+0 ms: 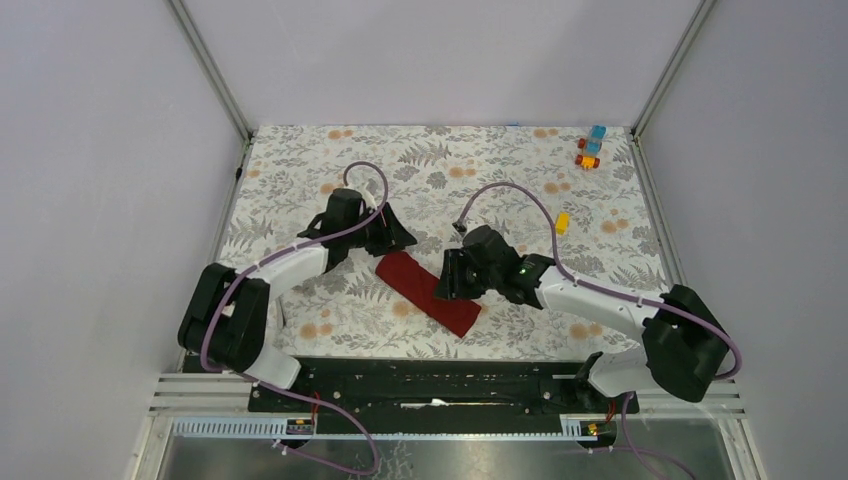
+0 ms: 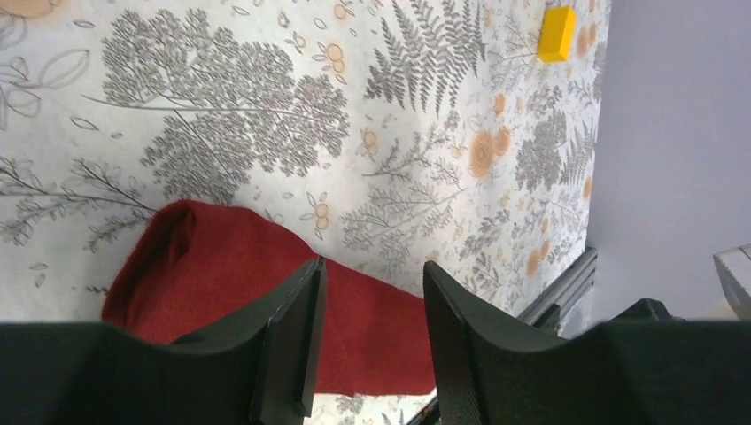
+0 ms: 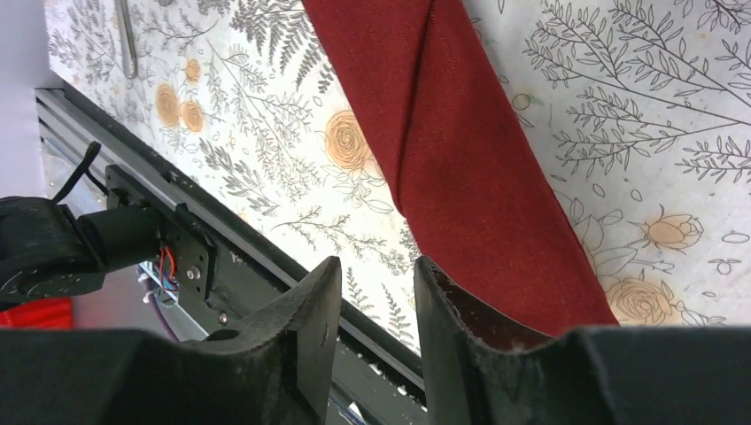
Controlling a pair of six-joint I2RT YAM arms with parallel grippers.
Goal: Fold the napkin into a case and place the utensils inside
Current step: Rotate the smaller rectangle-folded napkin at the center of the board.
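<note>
Folded red case lies diag. on desk, betw. the arms. L tool over its far end, R tool beside its near half. Both parted, empty. Prob. next: pin one end, pinch top layer only to open the mouth.

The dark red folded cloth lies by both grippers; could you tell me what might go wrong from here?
The dark red folded cloth has an overlapping flap; the open right gripper beside it could snag and unfold it. Its near end lies close to the black front rail, so a push might slide it off.
</note>
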